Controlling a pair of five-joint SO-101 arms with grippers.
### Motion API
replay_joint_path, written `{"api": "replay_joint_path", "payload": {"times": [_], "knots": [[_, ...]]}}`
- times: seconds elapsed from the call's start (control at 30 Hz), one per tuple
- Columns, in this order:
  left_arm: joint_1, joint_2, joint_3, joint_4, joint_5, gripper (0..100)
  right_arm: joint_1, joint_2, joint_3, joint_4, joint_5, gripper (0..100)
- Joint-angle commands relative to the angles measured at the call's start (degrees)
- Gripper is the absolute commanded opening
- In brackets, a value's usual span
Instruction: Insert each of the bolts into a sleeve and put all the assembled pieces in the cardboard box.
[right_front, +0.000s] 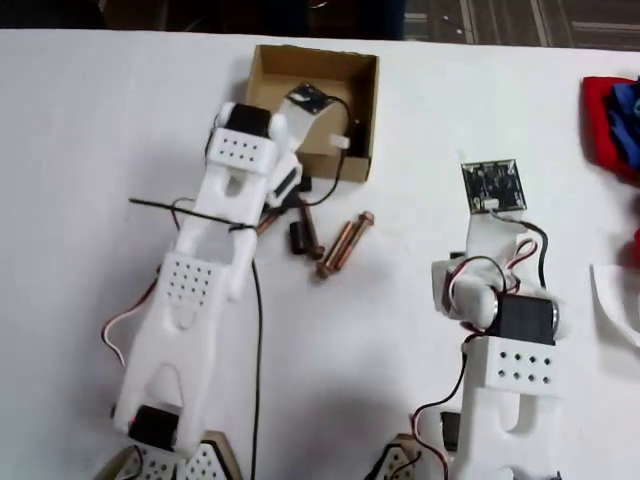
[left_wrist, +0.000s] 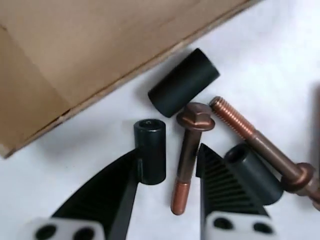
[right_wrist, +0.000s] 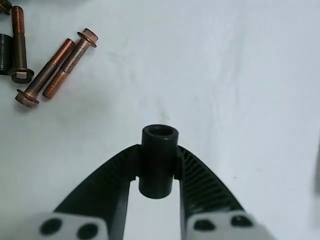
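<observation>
Step in hand, judged: mating bolt with sleeve. The right fingers (right_wrist: 200, 180) are clenched on an upright sleeve (right_wrist: 159, 160) over the right half of the bench (right_front: 100, 120). The left fingers (left_wrist: 220, 180) are released, straddling a loose bolt (left_wrist: 187, 150) beside the cardboard box (right_front: 312, 55) at the bench's far edge. Next move: clamp that bolt and align it with the held sleeve's bore.

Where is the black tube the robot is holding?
The black tube is pinched in the right hand, over the white table, apart from the loose bolts near the cardboard box.

Bright, even light washes the white table (right_front: 90, 120); shadows lie soft (darkest beside the cardboard box (left_wrist: 75, 50)).
</observation>
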Motion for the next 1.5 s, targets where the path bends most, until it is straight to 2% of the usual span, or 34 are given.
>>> {"api": "replay_joint_path", "payload": {"times": [0.0, 0.7, 0.93, 1.07, 1.33, 1.47], "knots": [[-0.2, 1.4, -1.5, 0.5, -2.5, 17, 0.8, -1.7, 0.0, -0.9, 0.4, 2.3], [2.5, -6.1, -1.0, 2.5, -2.9, 17, 0.8, -1.5, 0.0, -2.6, 0.4, 2.3], [4.2, -9.8, 9.8, 2.0, -3.4, 17, 0.8, -1.5, 0.0, -3.0, 0.4, 2.3], [3.3, -8.4, 11.5, 1.8, -6.4, 17, 0.8, -1.5, 0.0, -3.3, 0.4, 2.3], [-1.4, -7.2, 11.4, -5.1, -6.5, 17, 0.8, -1.5, 0.1, -3.3, 0.4, 2.3], [-0.8, -6.7, 11.4, -6.2, -6.5, 17, 0.7, -1.5, 0.1, -3.3, 0.3, 2.3]]}}
